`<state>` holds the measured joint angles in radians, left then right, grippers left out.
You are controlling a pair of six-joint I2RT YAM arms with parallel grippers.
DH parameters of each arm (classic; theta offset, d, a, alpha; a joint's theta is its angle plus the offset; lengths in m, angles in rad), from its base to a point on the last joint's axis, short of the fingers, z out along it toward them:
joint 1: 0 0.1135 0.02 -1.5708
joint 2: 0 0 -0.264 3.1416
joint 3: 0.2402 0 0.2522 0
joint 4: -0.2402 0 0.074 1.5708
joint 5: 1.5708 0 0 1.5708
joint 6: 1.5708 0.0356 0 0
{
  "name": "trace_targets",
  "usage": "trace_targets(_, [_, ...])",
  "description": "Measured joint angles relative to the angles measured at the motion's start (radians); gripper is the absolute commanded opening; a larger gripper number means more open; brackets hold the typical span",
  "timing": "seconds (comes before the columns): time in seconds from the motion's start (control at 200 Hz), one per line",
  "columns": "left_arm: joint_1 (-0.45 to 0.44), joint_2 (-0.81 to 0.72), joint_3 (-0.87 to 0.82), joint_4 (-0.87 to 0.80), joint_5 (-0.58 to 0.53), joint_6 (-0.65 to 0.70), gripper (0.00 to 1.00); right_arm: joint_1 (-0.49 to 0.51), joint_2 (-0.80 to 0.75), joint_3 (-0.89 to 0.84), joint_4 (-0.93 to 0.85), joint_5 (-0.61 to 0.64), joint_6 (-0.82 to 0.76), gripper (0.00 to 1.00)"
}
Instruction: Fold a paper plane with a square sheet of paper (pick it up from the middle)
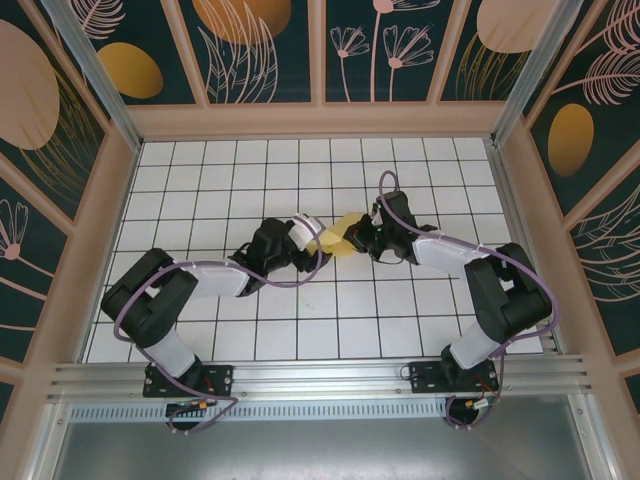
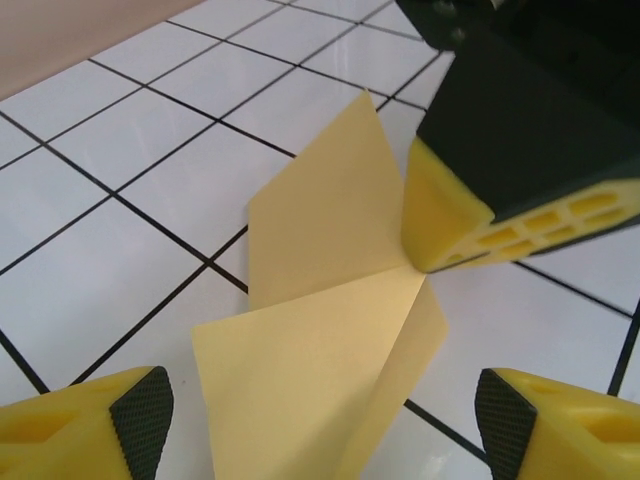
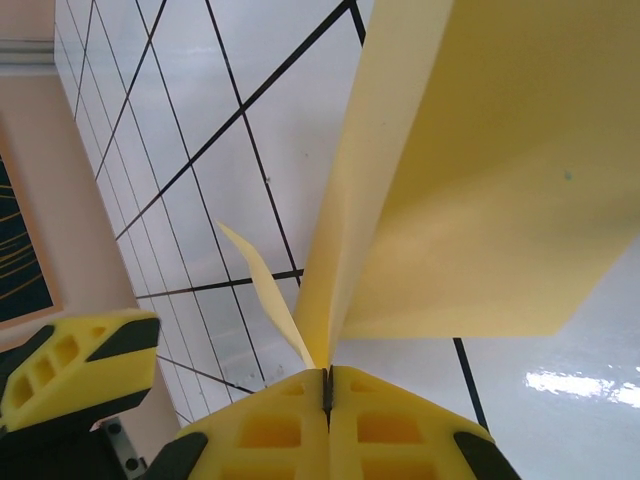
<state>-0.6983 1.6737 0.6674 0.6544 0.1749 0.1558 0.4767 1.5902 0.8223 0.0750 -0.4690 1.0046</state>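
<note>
In the right wrist view, the right gripper (image 3: 327,378) is seen with its yellow fingers (image 3: 260,430) pressed together. The folded edge of the yellow paper sheet (image 3: 480,180) is pinched at their tips. Two broad flaps are fanned out from the pinch, and a thin curled flap is splayed to one side.

The other side is given by the left wrist view. The left gripper (image 2: 325,425) is held with its fingers (image 2: 85,435) spread wide, one on either side of the sheet's near flap, and no grip on it is seen. The paper is shown creased into two panels that meet at the right gripper's tips.

In the top external view, the sheet is placed between the two grippers near the middle of the white gridded table (image 1: 250,170). Whether it rests on the tiles cannot be told.
</note>
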Motion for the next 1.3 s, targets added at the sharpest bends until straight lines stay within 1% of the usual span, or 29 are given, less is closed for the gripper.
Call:
trace_targets(0.075, [-0.015,0.029,0.016,0.000,-0.012,0.050,0.73,-0.001,0.000,0.005,-0.005,-0.004,0.000,0.00])
trace_targets(0.26, [-0.045,0.115,0.042,0.032,-0.062,0.139,0.58,-0.004,0.000,0.011,-0.005,-0.008,0.000,0.00])
trace_targets(0.385, [-0.047,0.156,0.043,0.065,-0.112,0.174,0.53,-0.004,0.000,0.014,-0.007,-0.015,0.000,0.00])
trace_targets(0.505, [-0.047,0.165,0.043,0.094,-0.146,0.189,0.50,-0.004,0.000,0.015,-0.013,-0.026,0.000,0.00])
trace_targets(0.59, [-0.047,0.165,0.043,0.112,-0.159,0.200,0.44,-0.006,0.000,0.017,-0.020,-0.030,0.000,0.00])
trace_targets(0.756, [-0.047,0.165,0.043,0.126,-0.176,0.211,0.36,-0.013,0.000,0.024,-0.028,-0.042,0.000,0.00])
trace_targets(0.961, [-0.047,0.165,0.043,0.127,-0.174,0.214,0.24,-0.020,0.000,0.024,-0.031,-0.056,0.000,0.02])
trace_targets(1.016, [-0.047,0.165,0.043,0.127,-0.169,0.213,0.21,-0.020,0.000,0.025,-0.032,-0.057,0.000,0.03])
trace_targets(1.076, [-0.047,0.166,0.043,0.127,-0.159,0.209,0.18,-0.020,0.000,0.026,-0.033,-0.057,-0.003,0.09])
trace_targets(1.206, [-0.047,0.167,0.048,0.108,-0.130,0.182,0.14,-0.029,0.000,0.028,-0.047,-0.054,-0.021,0.29])
trace_targets(1.301, [-0.047,0.171,0.059,0.081,-0.101,0.131,0.14,-0.044,-0.002,0.027,-0.059,-0.047,-0.051,0.38])
